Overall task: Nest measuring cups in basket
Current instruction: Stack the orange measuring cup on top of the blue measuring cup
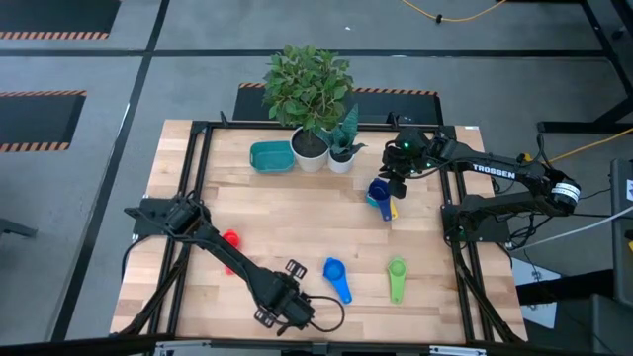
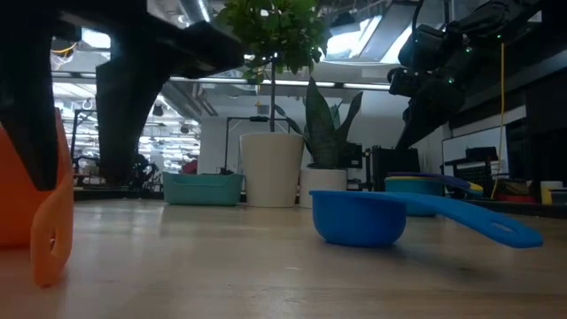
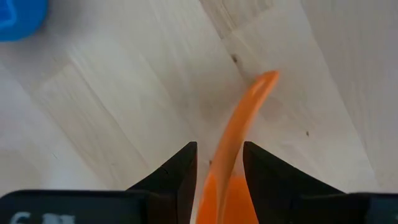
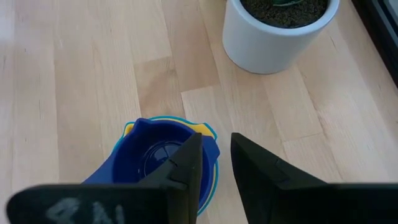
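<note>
My left gripper (image 1: 287,305) is near the table's front edge, part open around the orange measuring cup (image 3: 239,134), which also shows in the low view (image 2: 40,208). My right gripper (image 1: 396,170) hangs above a nested stack of dark blue, light blue and yellow cups (image 1: 381,198), clear of it in the low view (image 2: 416,81); its fingers (image 4: 214,165) stand a narrow gap apart with nothing between them. The red cup (image 1: 230,239), blue cup (image 1: 336,274) and green cup (image 1: 397,273) lie on the table. The teal basket (image 1: 270,155) stands at the far side, left of the pots. My left gripper's two parted fingers are on either side of the orange cup where the handle meets the bowl (image 3: 224,186). The fingers come from above, pointing down. The handle reaches out from between them; I cannot tell whether its free end touches the table.
Two white plant pots (image 1: 310,153) (image 1: 340,158) stand right of the basket, close to the right gripper. A black frame rail (image 1: 203,129) runs round the table top. Bare wood lies in the table's middle (image 1: 297,213).
</note>
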